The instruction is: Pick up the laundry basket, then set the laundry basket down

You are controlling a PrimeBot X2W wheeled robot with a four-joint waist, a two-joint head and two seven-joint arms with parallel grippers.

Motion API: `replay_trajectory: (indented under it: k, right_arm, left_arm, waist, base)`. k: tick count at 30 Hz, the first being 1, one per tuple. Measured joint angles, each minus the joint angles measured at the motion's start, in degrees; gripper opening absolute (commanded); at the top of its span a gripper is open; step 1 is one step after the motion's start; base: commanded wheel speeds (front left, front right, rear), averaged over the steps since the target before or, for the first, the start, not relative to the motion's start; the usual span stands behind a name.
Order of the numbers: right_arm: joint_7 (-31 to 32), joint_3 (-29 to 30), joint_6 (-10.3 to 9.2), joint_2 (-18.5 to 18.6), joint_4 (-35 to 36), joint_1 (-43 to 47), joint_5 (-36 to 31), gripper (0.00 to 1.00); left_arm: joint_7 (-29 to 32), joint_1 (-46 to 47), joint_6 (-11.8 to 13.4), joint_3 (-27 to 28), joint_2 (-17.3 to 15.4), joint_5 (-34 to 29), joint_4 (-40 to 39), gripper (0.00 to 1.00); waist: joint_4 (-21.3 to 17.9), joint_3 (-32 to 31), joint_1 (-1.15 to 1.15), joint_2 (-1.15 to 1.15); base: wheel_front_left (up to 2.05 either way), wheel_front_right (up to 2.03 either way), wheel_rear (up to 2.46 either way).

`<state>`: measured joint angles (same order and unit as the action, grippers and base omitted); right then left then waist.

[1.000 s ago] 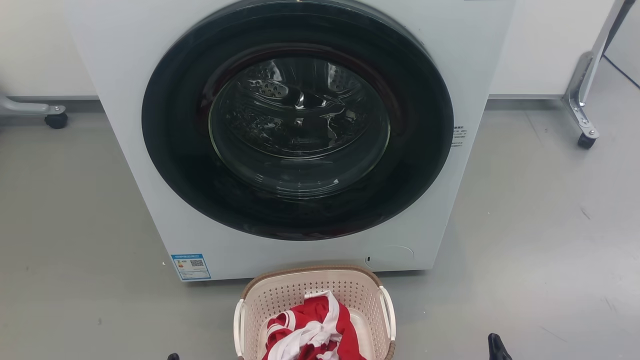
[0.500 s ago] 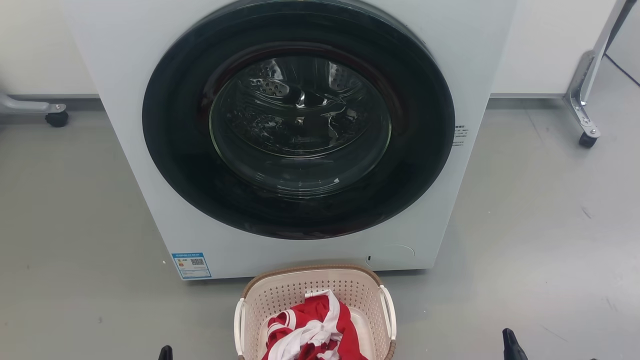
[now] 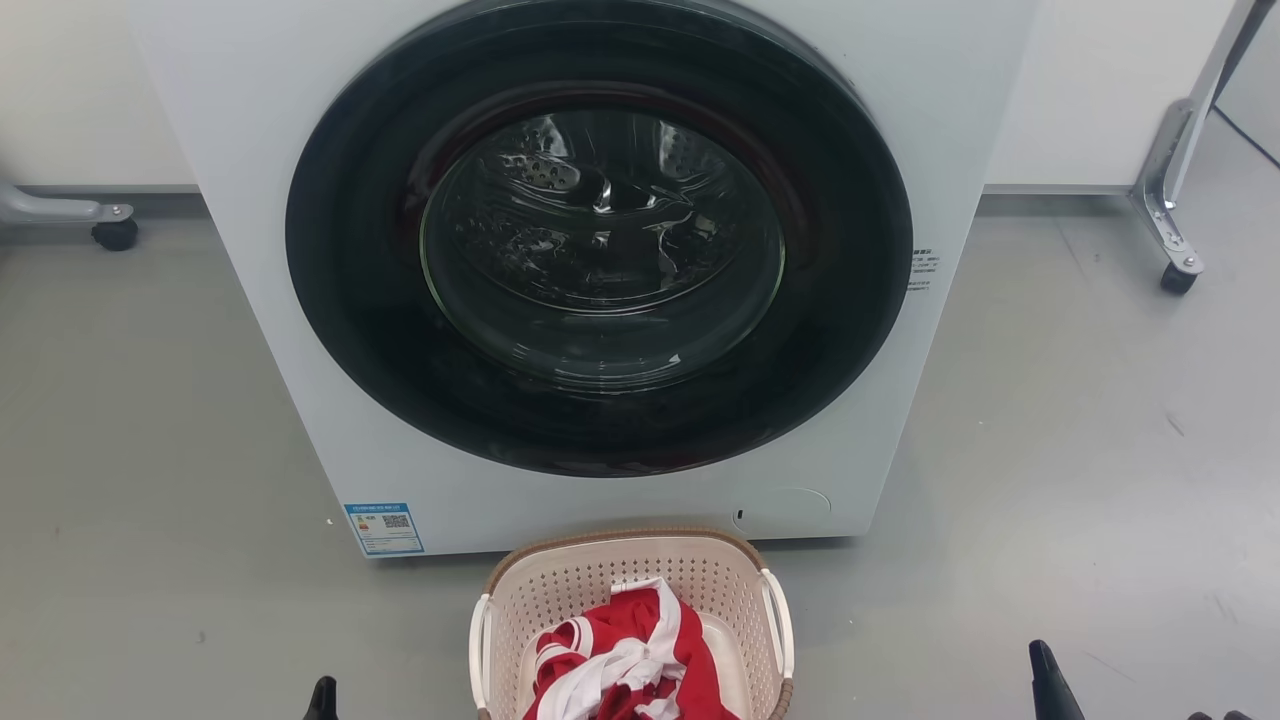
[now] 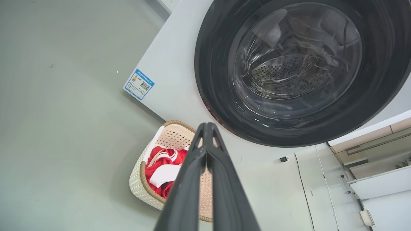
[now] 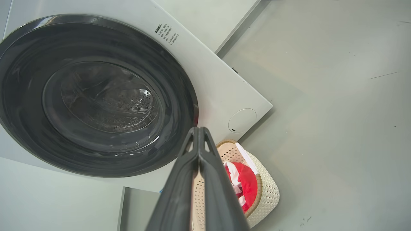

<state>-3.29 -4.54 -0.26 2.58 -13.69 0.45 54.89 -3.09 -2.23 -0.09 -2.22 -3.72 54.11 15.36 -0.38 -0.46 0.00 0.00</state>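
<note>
The laundry basket (image 3: pixel 620 543) is a small cream perforated basket with a brown woven rim and white side handles. It stands on the floor right in front of the washing machine, holding a red and white cloth (image 3: pixel 625 660). My left gripper (image 3: pixel 322 700) pokes up at the bottom edge, well left of the basket. My right gripper (image 3: pixel 1050 685) is far to the basket's right. The left wrist view has my left gripper (image 4: pixel 207 126) shut and empty above the basket (image 4: pixel 136 189). In the right wrist view my right gripper (image 5: pixel 199 130) is shut too, apart from the basket (image 5: pixel 268 195).
A white front-loading washing machine (image 3: pixel 250 250) with a dark round door (image 3: pixel 600 240), which is shut, rises just behind the basket. Castor-wheeled metal legs stand at the far left (image 3: pixel 112 233) and far right (image 3: pixel 1178 270). Grey floor (image 3: pixel 1050 450) spreads on both sides.
Both gripper tips have slid outward along the bottom edge, the left one leftward and the right one rightward, away from the basket. The basket has stayed put.
</note>
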Motion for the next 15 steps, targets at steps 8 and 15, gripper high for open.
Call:
replay_trajectory:
  k: [8,15]
  right_arm:
    - [1.7,2.1,1.25,0.0,-0.6,-0.6,6.2,0.0]
    - [3.1,3.9,2.33,0.0,-1.2,-1.4,11.6,0.0]
  left_arm:
    - [1.6,1.2,-1.3,1.3,0.2,6.4,0.3,0.0]
    - [3.0,2.2,-2.3,2.3,0.3,11.5,0.5,0.0]
  waist:
    - [0.1,0.1,0.0,0.0]
    - [0.1,0.2,0.0,0.0]
  base:
    - [0.0,0.0,0.0]
    - [0.0,0.0,0.0]
